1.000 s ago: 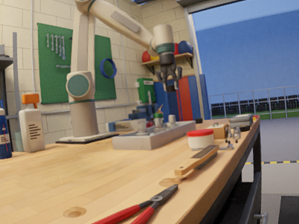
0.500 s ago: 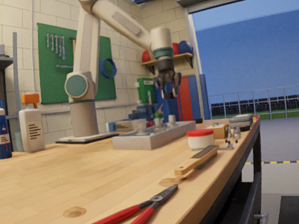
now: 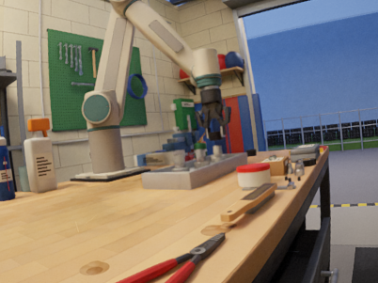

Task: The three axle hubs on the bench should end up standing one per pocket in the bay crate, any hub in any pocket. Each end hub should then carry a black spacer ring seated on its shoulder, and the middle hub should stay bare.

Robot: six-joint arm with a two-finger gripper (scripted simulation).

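Note:
Mid-bench, the grey bay crate (image 3: 195,172) holds three pale axle hubs standing in a row: one at the left end (image 3: 178,159), one in the middle (image 3: 200,153) and one at the right end (image 3: 216,152). Just above the right-end hub, my gripper (image 3: 214,133) is closed around a black spacer ring (image 3: 215,135). The ring hangs a short way over that hub's top. The middle hub shows a green cap or an object behind it; I cannot tell which. I cannot tell whether the left hub carries a ring.
A white tub with a red lid (image 3: 253,175) stands right of the crate. A wooden-handled file (image 3: 249,201) and red-handled pliers (image 3: 176,261) lie toward the near edge. A white bottle (image 3: 39,159) stands on the left. Small boxes and clips (image 3: 292,166) crowd the far right end.

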